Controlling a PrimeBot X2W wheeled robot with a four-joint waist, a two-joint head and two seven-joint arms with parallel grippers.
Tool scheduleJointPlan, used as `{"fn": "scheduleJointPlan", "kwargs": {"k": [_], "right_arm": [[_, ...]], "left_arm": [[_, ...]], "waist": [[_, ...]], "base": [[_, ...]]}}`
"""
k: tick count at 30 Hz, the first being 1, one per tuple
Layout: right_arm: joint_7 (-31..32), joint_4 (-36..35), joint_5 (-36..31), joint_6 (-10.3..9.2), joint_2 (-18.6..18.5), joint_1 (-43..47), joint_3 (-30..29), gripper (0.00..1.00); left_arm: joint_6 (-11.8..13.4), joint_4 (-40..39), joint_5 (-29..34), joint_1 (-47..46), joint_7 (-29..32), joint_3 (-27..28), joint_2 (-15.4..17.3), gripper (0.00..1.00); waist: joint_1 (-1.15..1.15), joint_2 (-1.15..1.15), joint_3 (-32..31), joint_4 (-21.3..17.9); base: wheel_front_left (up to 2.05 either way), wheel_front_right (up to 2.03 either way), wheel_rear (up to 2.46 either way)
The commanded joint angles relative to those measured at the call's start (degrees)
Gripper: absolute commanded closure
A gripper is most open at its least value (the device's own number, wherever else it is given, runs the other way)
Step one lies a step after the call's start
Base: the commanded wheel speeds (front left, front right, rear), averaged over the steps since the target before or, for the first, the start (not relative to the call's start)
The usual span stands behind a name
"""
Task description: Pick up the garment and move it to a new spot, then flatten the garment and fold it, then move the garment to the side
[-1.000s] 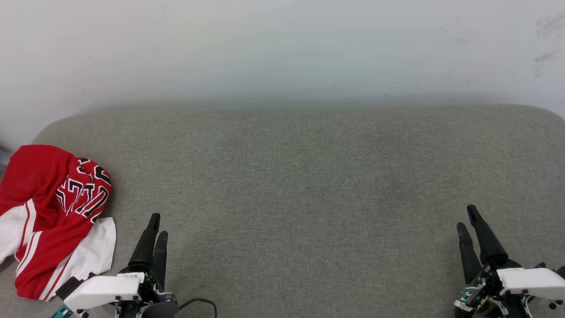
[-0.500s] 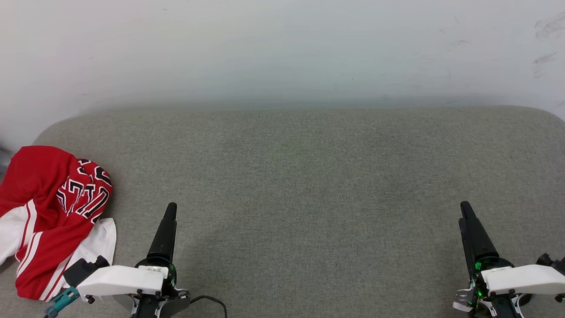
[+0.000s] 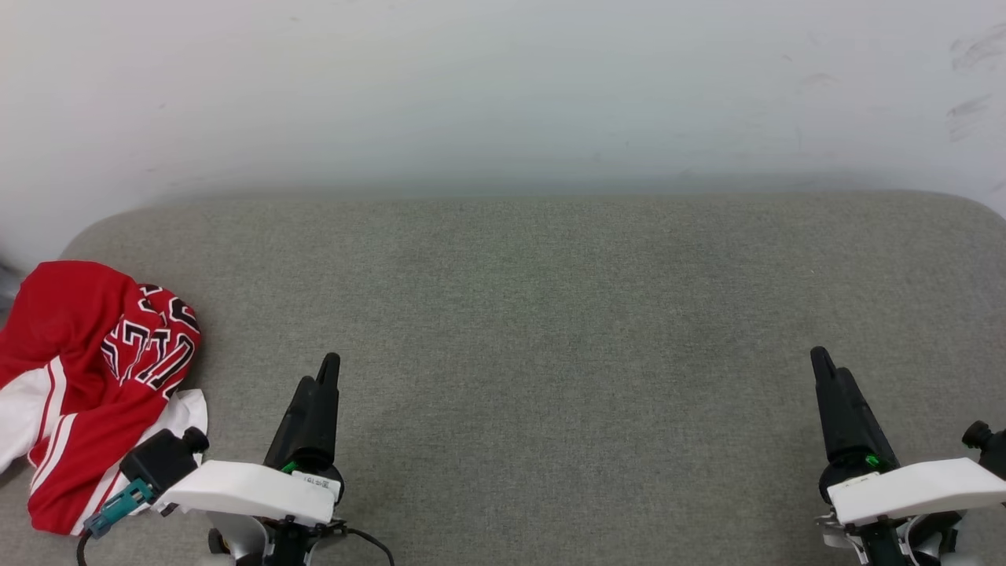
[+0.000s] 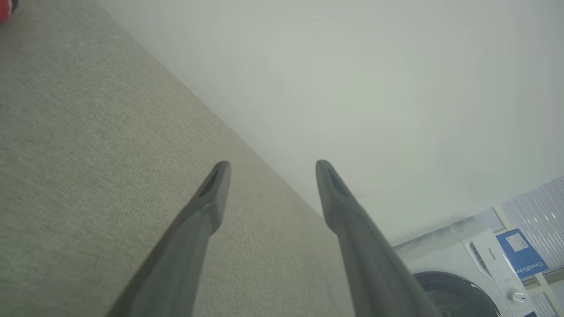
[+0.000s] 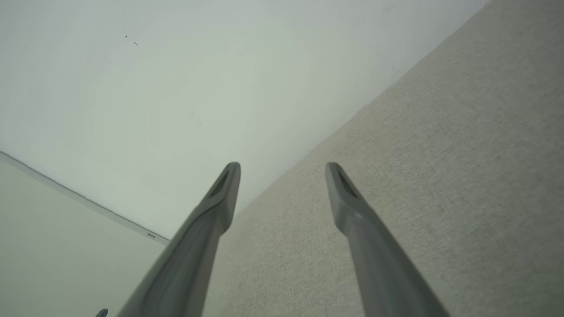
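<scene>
The red jersey [image 3: 86, 377] with white sleeves and black white-outlined letters lies crumpled at the far left of the grey padded surface [image 3: 550, 330]. A sliver of red [image 4: 3, 9] shows at the top left corner of the left wrist view. My left gripper [image 3: 322, 377] hovers to the right of the jersey, apart from it, open and holding nothing [image 4: 269, 169]. My right gripper [image 3: 825, 369] hangs at the lower right, far from the jersey, open and holding nothing [image 5: 282, 171].
A pale wall [image 3: 503, 86] runs along the far edge of the surface. A white washing machine [image 4: 467, 264] with a blue label stands beyond the surface's end in the left wrist view.
Both grippers have rolled about their wrists and shifted slightly up the view; the left one has also moved right, away from the jersey. The jersey lies unchanged.
</scene>
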Motion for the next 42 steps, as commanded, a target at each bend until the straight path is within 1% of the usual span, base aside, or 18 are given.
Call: {"fn": "scheduleJointPlan", "kwargs": {"k": [1,12,20,33,42], "right_arm": [[-0.33,-1.66,-2.66,0.0,0.06,-0.11,0.07,0.0],[-0.02,-4.95,-16.48,0.0,-0.09,0.43,1.43,0.0],[0.53,-6.26,-24.38,0.0,-0.41,1.06,1.39,0.0],[0.74,-8.06,-34.06,0.0,0.06,2.27,0.79,0.0],[0.87,-8.95,-39.47,0.0,0.26,2.73,0.15,0.0]], "left_arm": [[0.06,-1.27,2.49,-0.4,-0.53,-0.23,0.63,0.0],[0.68,-2.93,14.89,-0.11,-2.71,-1.59,1.84,0.0],[1.04,-3.04,21.5,0.14,-4.11,-3.08,2.71,0.0],[2.52,-2.33,30.09,0.41,-6.2,-4.33,3.59,0.0],[3.5,-1.34,34.79,0.64,-7.54,-4.58,3.83,0.0]], "waist": [[0.0,0.0,0.03,-0.02],[0.0,0.0,0.12,-0.15],[0.0,0.0,0.09,-0.07],[0.0,0.0,-0.16,0.17],[0.0,0.0,-0.25,0.34]], "base": [[0.0,0.0,0.0],[0.0,0.0,0.0],[0.0,0.0,0.0],[0.0,0.0,0.0],[0.0,0.0,0.0]]}}
